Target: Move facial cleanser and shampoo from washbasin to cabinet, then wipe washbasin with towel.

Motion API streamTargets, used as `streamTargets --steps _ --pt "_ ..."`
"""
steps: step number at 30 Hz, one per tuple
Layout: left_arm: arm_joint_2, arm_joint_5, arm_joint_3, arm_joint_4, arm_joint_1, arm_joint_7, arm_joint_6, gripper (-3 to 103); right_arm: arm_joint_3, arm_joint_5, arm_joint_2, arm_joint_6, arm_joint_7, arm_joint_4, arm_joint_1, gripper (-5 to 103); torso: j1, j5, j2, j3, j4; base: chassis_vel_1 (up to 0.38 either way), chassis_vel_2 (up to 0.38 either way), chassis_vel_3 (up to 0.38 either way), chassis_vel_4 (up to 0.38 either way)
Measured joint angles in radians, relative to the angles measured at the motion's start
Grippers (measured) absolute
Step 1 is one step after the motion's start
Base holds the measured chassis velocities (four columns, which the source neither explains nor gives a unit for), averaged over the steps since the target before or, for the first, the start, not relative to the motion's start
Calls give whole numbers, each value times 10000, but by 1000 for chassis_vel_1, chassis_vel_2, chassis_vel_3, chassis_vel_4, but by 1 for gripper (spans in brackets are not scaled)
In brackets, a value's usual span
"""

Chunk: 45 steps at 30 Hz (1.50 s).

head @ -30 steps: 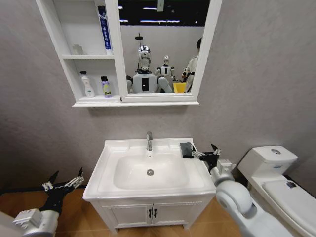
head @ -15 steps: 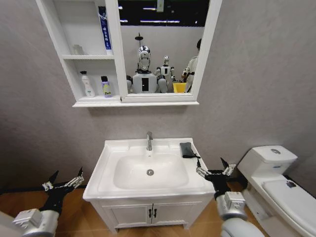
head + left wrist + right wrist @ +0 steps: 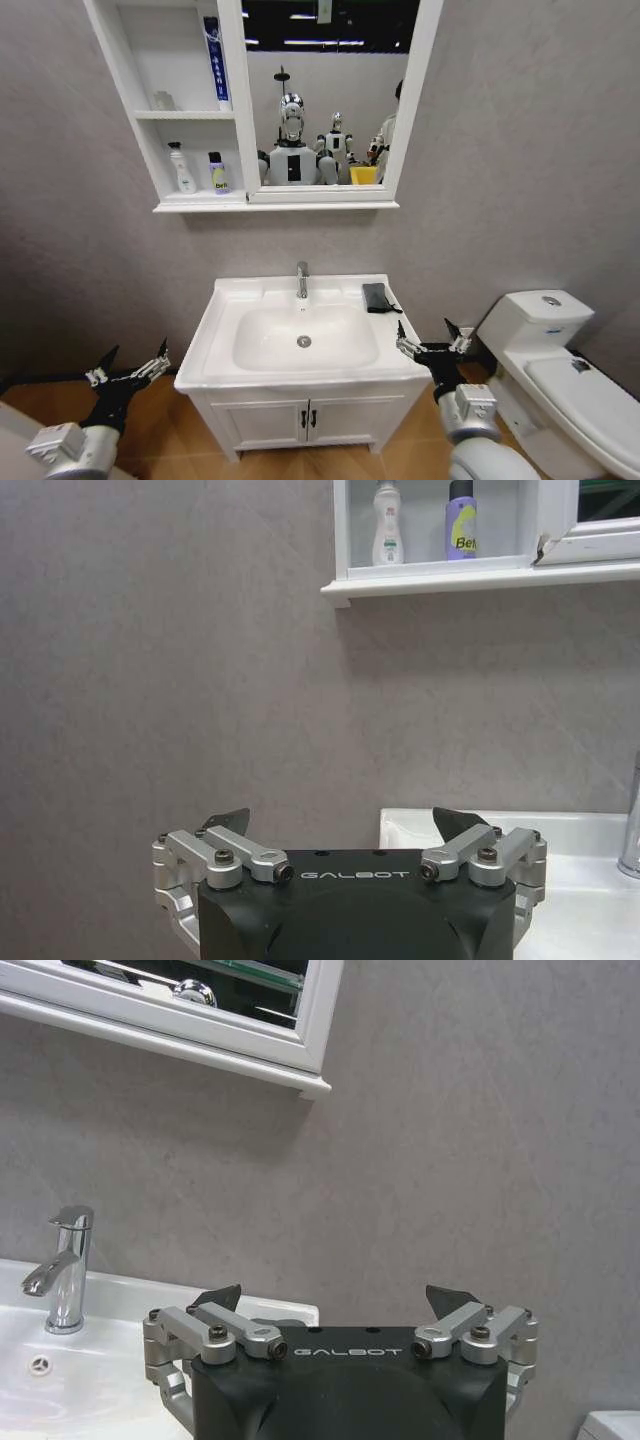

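The white washbasin (image 3: 222,322) with its chrome tap (image 3: 302,281) stands below the cabinet (image 3: 146,150). A dark grey towel (image 3: 376,297) lies on the basin's back right rim. A white bottle (image 3: 183,168) and a purple bottle (image 3: 217,172) stand in the cabinet's lowest compartment; I cannot tell which is the facial cleanser and which the shampoo. My right gripper (image 3: 428,345) hangs open and holds nothing at the basin's front right corner, short of the towel. My left gripper (image 3: 135,362) is open and low, left of the basin. The left wrist view shows both bottles (image 3: 387,525) (image 3: 461,525).
A white toilet (image 3: 560,350) stands close on the right, just beyond my right arm. A blue tube (image 3: 213,60) and a small jar (image 3: 163,100) sit on the upper shelves. The mirror (image 3: 320,100) hangs beside them. A two-door vanity (image 3: 305,420) is under the basin.
My right gripper drew back from beside the towel to the basin's front right corner, still open. The head camera then shifted slightly. The left arm has stayed put.
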Motion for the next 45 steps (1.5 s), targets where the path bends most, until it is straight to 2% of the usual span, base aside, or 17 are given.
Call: streamTargets --steps 3,4,9,14,45 --pt "0 0 0 0 0 0 0 100 0 15 5 0 -2 -12 4 100 2 -9 -1 1 2 240 -229 -233 245" --pt "0 0 0 0 0 0 0 100 -1 17 14 2 -4 -17 -1 100 2 0 -2 1 3 249 -243 -234 224" --pt "0 0 1 0 0 -1 1 100 -24 34 11 2 -14 -16 -36 100 -1 -1 0 0 -3 236 -239 -222 209" --pt "0 0 1 0 0 -1 1 100 -78 52 -89 2 -85 -13 -58 100 6 -6 -2 2 4 239 -245 -238 235" --pt "0 0 0 0 0 -1 1 100 -378 32 -388 107 -591 -74 -358 100 5 -6 -2 1 2 255 -257 -254 251"
